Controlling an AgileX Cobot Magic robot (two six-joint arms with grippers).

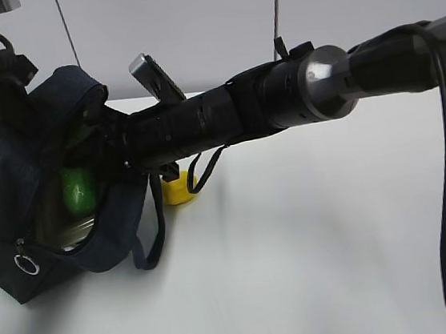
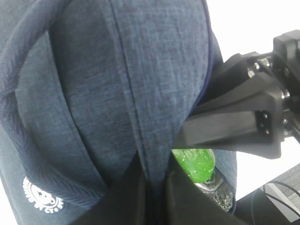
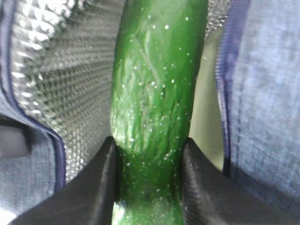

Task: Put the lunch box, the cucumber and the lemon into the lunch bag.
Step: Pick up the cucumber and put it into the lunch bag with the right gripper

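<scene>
The navy lunch bag (image 1: 17,198) stands at the left with its mouth open towards the right. My left gripper (image 2: 152,176) is shut on a fold of the bag's fabric (image 2: 140,93) at the top. My right gripper (image 3: 149,150) is inside the bag's mouth, shut on the green cucumber (image 3: 154,70), whose end shows in the opening (image 1: 78,190) and past the fold (image 2: 194,161). A pale sage strip (image 3: 206,117) beside the cucumber looks like the lunch box lid. The yellow lemon (image 1: 179,190) lies on the table just right of the bag, under my right arm (image 1: 218,119).
The bag's silver lining (image 3: 61,79) is close on the cucumber's left. A loop handle (image 1: 148,248) hangs down the bag's front, and the zipper's ring pull (image 1: 26,264) lies at the lower left. The white table (image 1: 312,237) stretches to the right.
</scene>
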